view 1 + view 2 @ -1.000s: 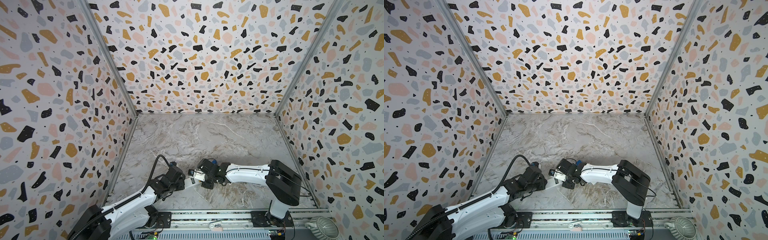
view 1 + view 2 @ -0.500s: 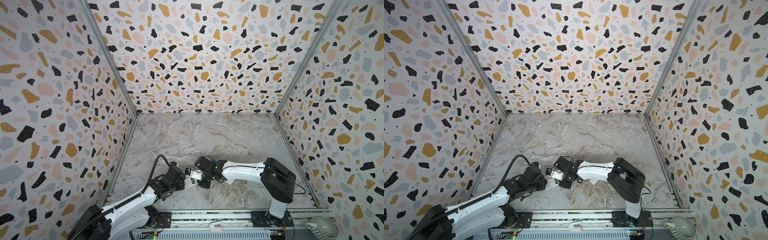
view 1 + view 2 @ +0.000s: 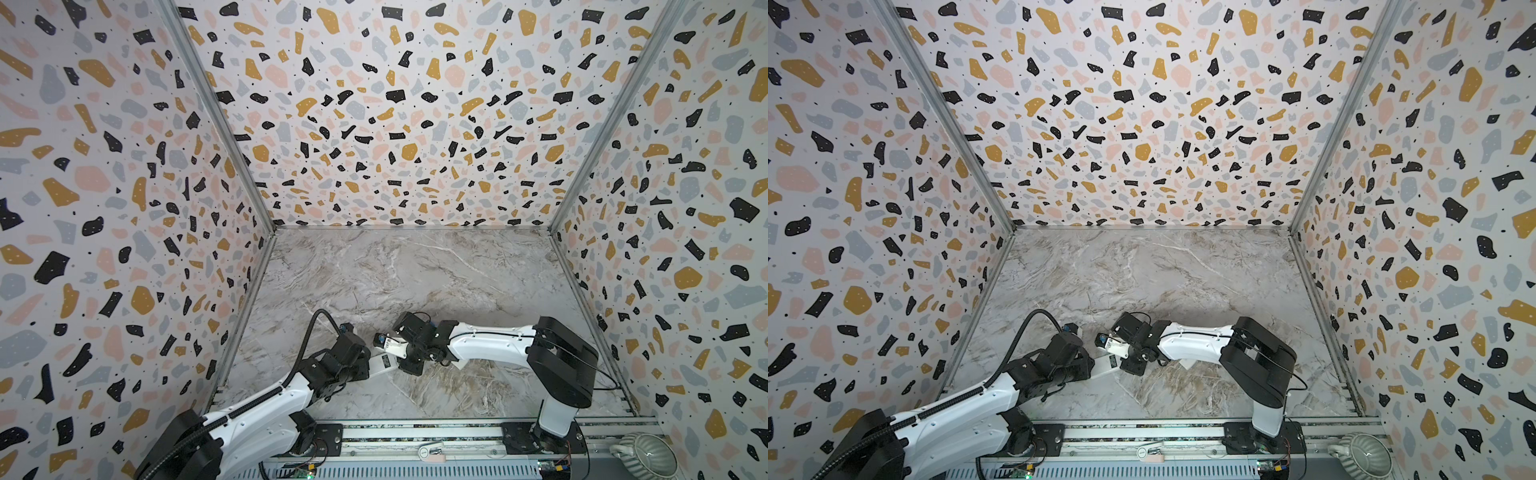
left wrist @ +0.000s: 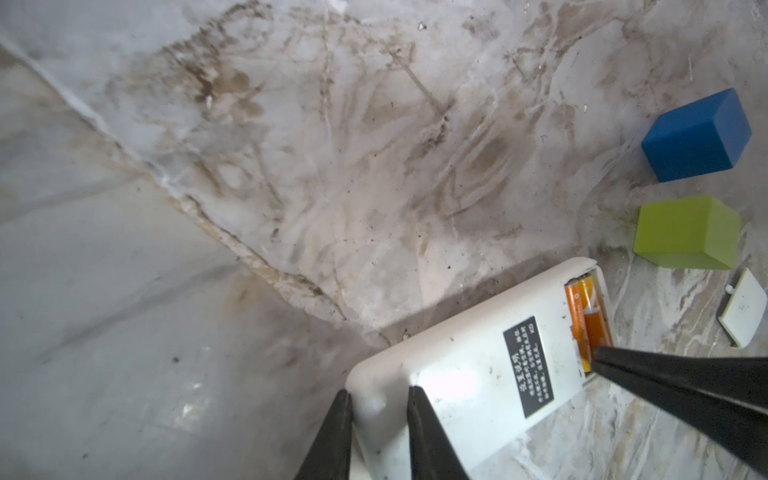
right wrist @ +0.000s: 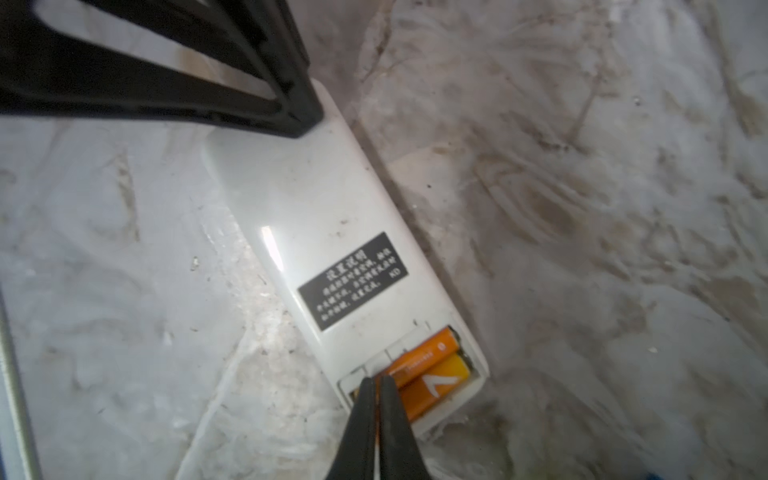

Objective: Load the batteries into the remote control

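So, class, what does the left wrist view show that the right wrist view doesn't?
Only the left wrist view: a green cube and a small white square plastic piece. Only the right wrist view: a grey metal strip at the picture's edge. Both: the slim white-backed remote control, two orange cylindrical batteries in its open compartment, left fingers gripping its other end, shut right fingers touching the batteries.

1. I see three walls (image 3: 395, 124) in pale terrazzo print: black, ochre, pink, grey flecks.
2. Metal posts (image 3: 220, 116) mark the corners.
3. The table (image 3: 415, 270) is grey-veined marble, evenly lit.
4. A ribbed grey pot (image 3: 643, 457) sits beside the front rail (image 3: 374, 434).
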`<state>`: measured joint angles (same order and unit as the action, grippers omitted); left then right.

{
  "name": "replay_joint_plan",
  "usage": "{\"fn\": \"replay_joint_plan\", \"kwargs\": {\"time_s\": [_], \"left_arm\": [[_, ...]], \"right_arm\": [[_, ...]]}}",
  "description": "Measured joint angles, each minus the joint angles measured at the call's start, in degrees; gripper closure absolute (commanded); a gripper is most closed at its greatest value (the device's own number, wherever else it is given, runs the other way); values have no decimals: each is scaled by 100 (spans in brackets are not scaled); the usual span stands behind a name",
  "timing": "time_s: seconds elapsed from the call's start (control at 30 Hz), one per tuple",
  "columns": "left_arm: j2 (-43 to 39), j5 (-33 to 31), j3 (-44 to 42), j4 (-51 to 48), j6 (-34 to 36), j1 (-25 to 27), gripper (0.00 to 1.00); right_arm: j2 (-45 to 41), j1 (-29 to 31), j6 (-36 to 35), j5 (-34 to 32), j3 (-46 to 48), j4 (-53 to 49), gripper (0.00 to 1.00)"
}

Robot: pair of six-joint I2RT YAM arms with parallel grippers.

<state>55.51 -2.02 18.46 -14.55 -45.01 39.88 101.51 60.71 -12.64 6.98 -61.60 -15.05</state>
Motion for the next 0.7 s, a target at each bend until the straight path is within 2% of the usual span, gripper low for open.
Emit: {"fn": "replay_joint_plan", "kwargs": {"time_s": [0.33, 0.7], "left_arm": [[2, 0, -13, 127, 2, 0, 75], [-4, 0, -22, 138, 2, 0, 75]], "right_arm": [[-127, -122, 44, -245, -28, 59, 100], [-94, -39, 44, -225, -28, 0, 100]]}}
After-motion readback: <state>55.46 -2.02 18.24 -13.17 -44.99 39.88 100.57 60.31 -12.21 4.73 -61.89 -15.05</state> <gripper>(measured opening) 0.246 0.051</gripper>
